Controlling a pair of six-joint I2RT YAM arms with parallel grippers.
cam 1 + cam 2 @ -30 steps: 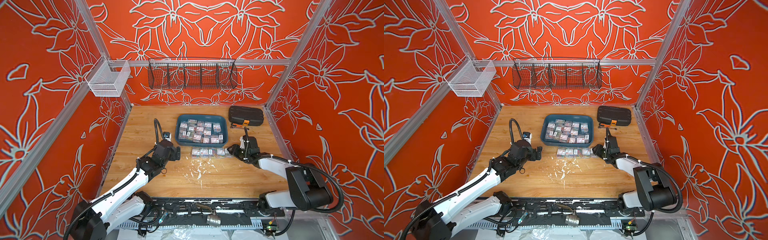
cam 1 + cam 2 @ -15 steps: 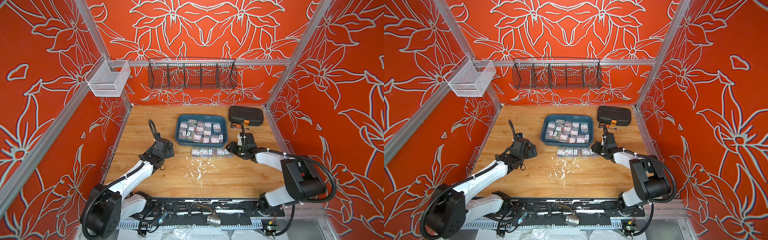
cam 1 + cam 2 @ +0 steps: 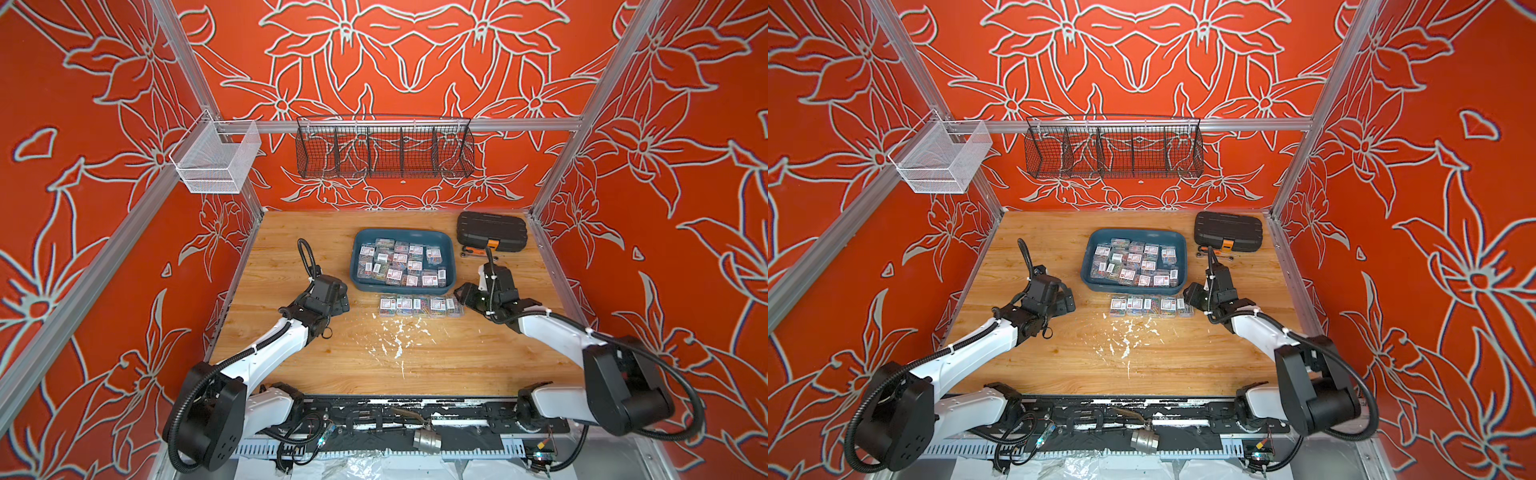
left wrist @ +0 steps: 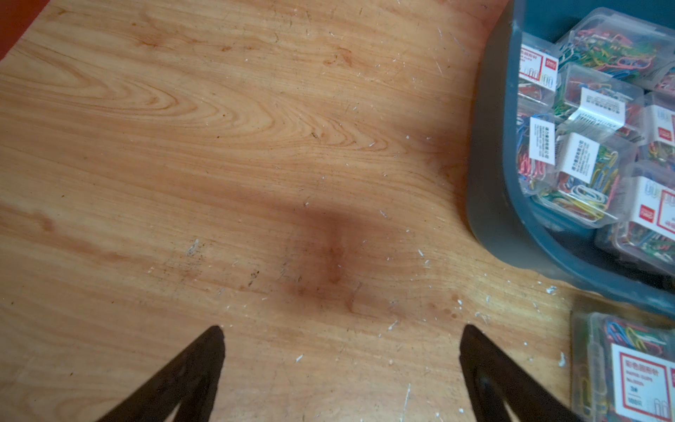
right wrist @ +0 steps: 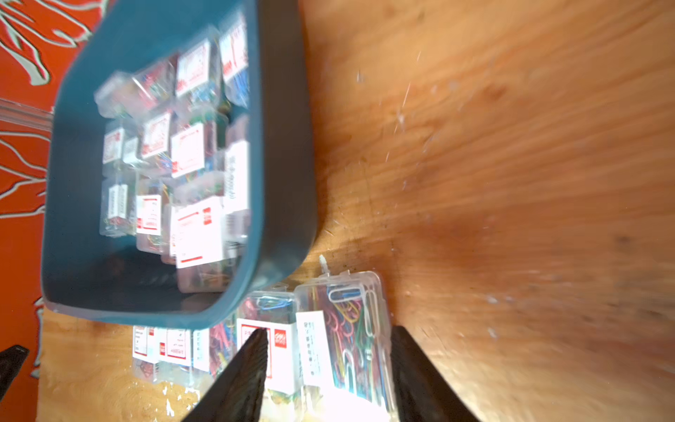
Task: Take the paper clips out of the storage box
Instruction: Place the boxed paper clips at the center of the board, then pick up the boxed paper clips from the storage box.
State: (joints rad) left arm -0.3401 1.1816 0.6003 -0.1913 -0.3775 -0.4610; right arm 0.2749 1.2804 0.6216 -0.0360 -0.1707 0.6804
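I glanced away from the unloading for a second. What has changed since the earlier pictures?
The left arm's elbow swung in closer to the table. The left gripper ended about where it was, near the storage box, open and empty. The right gripper edged slightly toward the back, jaws still astride the end box of the table row; grip unclear. The row has shifted slightly left; the storage box's contents and the black case look unchanged.

We hold our left arm stretched low and forward, the left gripper (image 4: 339,332) spread wide. Our right arm reaches forward too, wrist turned inward, the right gripper (image 5: 330,330) low with its jaws partly parted.
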